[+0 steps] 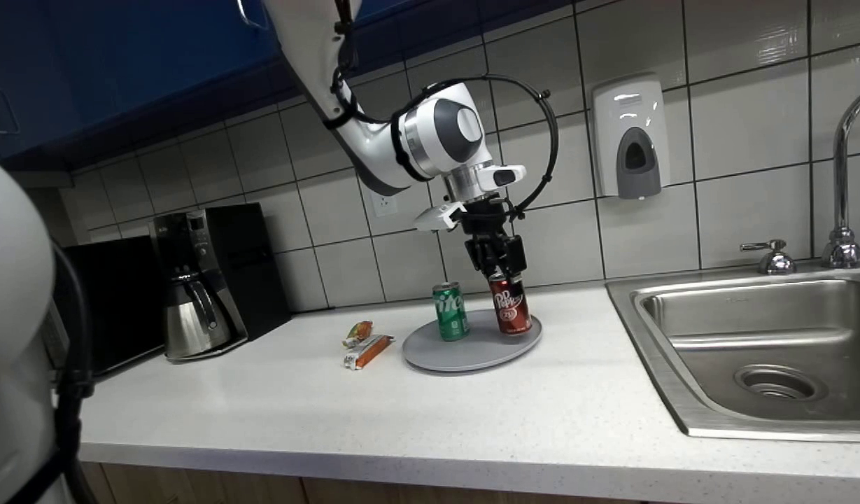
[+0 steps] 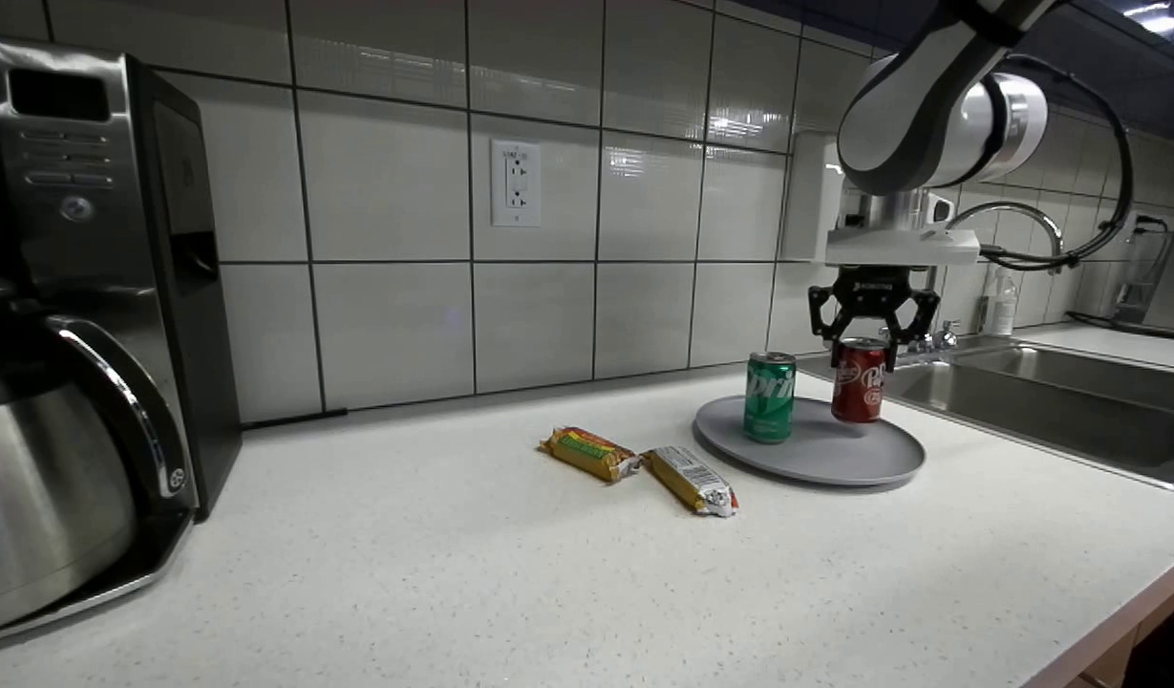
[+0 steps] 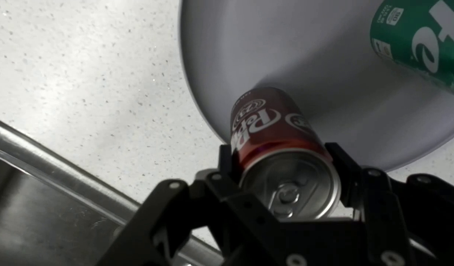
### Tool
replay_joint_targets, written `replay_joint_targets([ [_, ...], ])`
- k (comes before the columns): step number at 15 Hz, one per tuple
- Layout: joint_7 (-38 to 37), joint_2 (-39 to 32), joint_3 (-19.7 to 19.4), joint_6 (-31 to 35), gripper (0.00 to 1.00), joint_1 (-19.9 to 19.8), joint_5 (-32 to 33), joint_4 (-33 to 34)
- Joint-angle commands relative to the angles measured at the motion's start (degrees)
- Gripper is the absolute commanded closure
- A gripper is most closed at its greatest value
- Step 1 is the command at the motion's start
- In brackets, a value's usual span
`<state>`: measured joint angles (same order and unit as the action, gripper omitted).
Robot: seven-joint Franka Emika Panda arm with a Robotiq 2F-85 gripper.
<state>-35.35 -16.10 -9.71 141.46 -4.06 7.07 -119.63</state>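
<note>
My gripper (image 3: pixel 278 147) is closed around the upper part of a dark red Dr Pepper can (image 3: pixel 275 122), a finger against each side just below the lid. In both exterior views the gripper (image 1: pixel 506 278) points down and the can (image 2: pixel 859 394) stands nearly upright over the right part of a round grey plate (image 1: pixel 436 358). Whether the can's base touches the plate (image 2: pixel 806 463) I cannot tell. A green Sprite can (image 1: pixel 450 313) stands upright on the same plate, apart from the red one. At the wrist view's upper right, that green can (image 3: pixel 426 40) is partly cut off.
Two wrapped snack bars (image 2: pixel 591 453) lie on the white counter (image 2: pixel 453 573) beside the plate. A coffee maker (image 1: pixel 237 266) with a steel carafe stands farther along. On the opposite side is a steel sink (image 1: pixel 646 357) with a faucet (image 1: pixel 842 189); a soap dispenser (image 1: pixel 629 112) hangs on the tiled wall.
</note>
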Motion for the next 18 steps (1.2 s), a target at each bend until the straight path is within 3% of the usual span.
replay_joint_targets([
  [1,2.71,-2.18,0.02,-3.67,0.62,1.33,-0.12,4.04],
  [9,4.64,-4.4,-0.12,-5.18,0.62,2.63,-0.6,6.22],
  [11,4.88,-4.34,-0.13,-5.32,0.12,2.63,-0.71,6.3],
  [14,4.48,-3.93,-0.34,-4.88,0.0,2.77,-0.41,6.13],
  [18,3.96,-2.71,-0.58,-3.79,0.0,2.97,0.07,5.56],
])
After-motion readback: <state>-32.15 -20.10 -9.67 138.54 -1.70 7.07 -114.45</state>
